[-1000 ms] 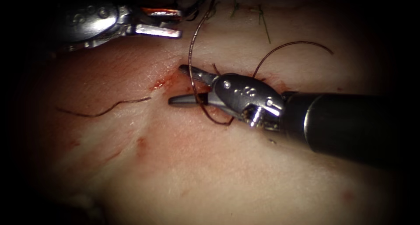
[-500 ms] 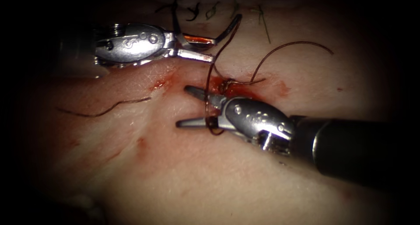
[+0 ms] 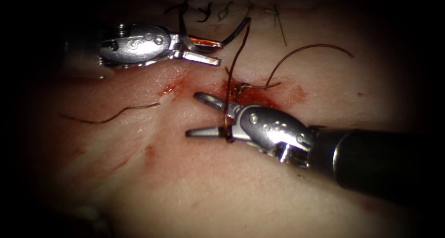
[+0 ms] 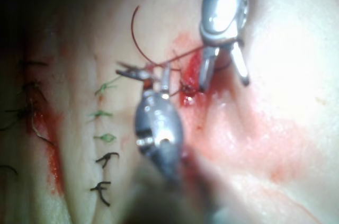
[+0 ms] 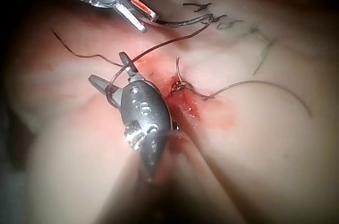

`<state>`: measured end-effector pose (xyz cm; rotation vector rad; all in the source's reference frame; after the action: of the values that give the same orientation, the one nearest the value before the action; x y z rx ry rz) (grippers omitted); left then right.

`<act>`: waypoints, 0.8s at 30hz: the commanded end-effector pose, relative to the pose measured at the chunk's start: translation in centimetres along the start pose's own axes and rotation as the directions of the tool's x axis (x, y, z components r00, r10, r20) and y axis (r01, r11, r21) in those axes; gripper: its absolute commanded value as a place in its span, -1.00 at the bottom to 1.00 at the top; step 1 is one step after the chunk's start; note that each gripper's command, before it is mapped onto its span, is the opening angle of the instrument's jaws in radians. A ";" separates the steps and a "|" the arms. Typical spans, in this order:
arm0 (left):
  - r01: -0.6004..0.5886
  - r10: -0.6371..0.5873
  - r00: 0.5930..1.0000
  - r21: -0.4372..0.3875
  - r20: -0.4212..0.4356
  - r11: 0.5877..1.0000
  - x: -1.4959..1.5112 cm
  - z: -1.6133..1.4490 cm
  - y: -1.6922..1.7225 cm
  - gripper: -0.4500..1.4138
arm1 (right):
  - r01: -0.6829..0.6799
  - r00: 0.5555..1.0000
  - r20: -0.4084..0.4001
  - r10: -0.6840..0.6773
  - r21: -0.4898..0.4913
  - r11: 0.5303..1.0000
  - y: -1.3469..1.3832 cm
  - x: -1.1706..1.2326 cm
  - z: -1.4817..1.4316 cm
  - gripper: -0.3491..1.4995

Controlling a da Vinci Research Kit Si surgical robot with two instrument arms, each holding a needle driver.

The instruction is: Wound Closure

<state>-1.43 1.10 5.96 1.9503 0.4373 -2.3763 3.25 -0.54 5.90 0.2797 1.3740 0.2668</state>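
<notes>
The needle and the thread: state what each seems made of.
Needle: probably polished steel; dark, smooth curve with a glint, held in the left tool. Thread: a thin reddish-brown strand, perhaps a single filament, running through the right tool's open jaws.

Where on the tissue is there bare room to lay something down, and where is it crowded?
Free: the broad tissue below the right tool and the loose thread end. Crowded: the cut, where the left tool holds the needle off the tissue, about mid-curve, its thread looping the right tool's open, empty fingers.
</notes>
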 end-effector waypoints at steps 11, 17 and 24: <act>0.003 -0.003 1.000 0.001 0.024 1.000 -0.48 0.16 0.09 -1.00 | -0.012 0.996 -0.094 0.008 -0.038 0.999 -0.07 0.09 -0.14 -0.27; 0.004 -0.004 1.000 0.000 0.029 1.000 -0.62 0.31 0.32 -1.00 | -0.012 0.994 -0.107 -0.005 -0.155 0.988 0.07 0.10 -0.46 -0.27; -0.007 0.007 1.000 -0.007 0.003 1.000 -0.49 0.43 0.81 -1.00 | 0.007 0.997 -0.070 -0.028 -0.283 0.959 0.18 0.03 -0.55 -0.14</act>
<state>-1.53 0.11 6.26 1.9411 0.4371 -2.3690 2.64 -0.30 5.77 0.0071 1.3832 0.4700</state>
